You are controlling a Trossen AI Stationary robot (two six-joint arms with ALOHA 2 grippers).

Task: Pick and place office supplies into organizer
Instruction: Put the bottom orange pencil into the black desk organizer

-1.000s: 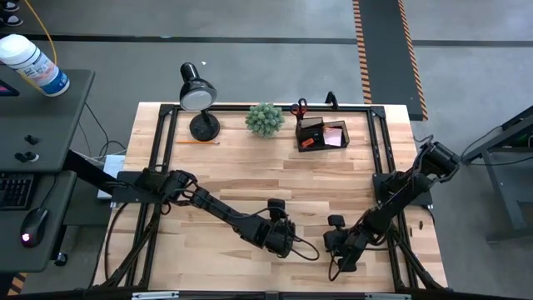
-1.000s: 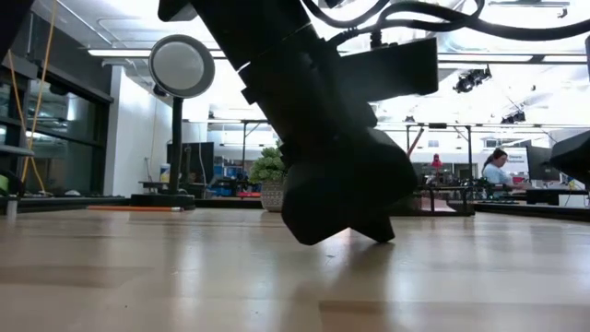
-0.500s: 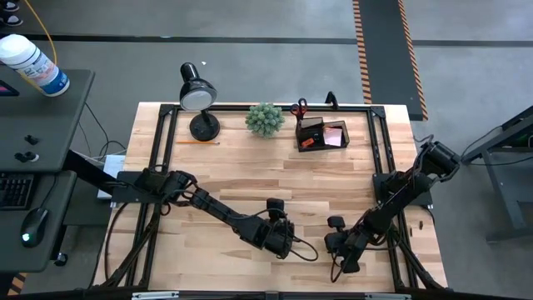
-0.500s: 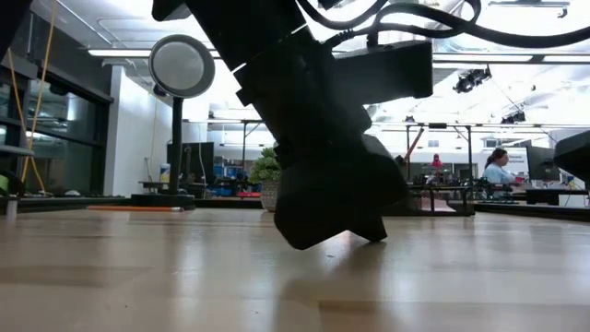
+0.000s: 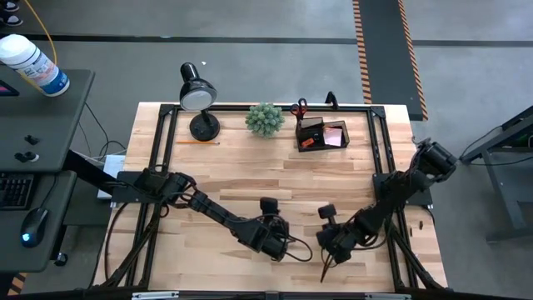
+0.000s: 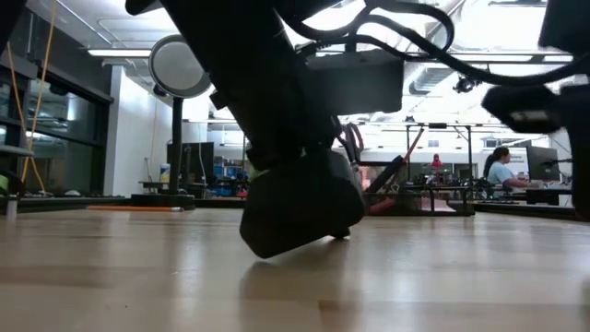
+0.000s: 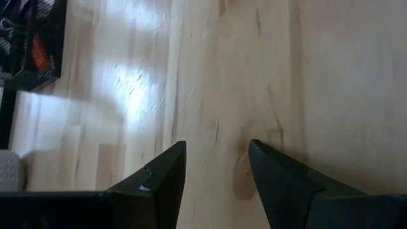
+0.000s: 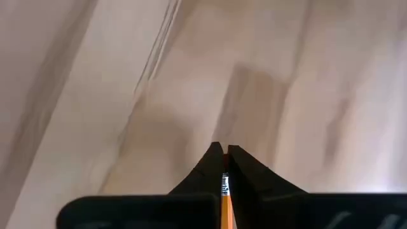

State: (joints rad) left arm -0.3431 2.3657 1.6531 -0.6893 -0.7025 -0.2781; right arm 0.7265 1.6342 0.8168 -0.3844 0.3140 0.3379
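Note:
My right gripper (image 5: 331, 248) is over the near right part of the table, shut on an orange pencil (image 8: 224, 194). My left gripper (image 5: 271, 240) hovers beside it toward the table's left, low over bare wood, open and holding nothing (image 7: 216, 152). In the low view the left gripper fills the middle (image 6: 300, 207). The black organizer (image 5: 321, 133) stands at the far edge, holding a pink sticky-note pad (image 5: 335, 136) and a small red piece (image 5: 306, 143). Red-handled scissors (image 5: 298, 107) stick up at its far left corner. Another pencil (image 5: 197, 142) lies flat by the lamp's base. My right gripper (image 8: 224, 152) pinches the orange pencil between its two fingers. The pencil runs along the fingers, with its end (image 8: 224, 181) just behind the fingertips. In the high view a thin length of it (image 5: 324, 270) sticks out past the gripper toward the near edge.
A black desk lamp (image 5: 198, 96) and a green plant ball (image 5: 265, 118) stand along the far edge, left of the organizer. A black frame (image 5: 379, 142) rims the table. Bare wood (image 5: 275, 179) lies between the grippers and the organizer. A person sits far behind (image 6: 498, 168).
Both grippers have shifted toward the table's left. The left gripper stays low over the wood. The right arm has come into the low view at its right, and a length of pencil now shows past the right gripper toward the near edge.

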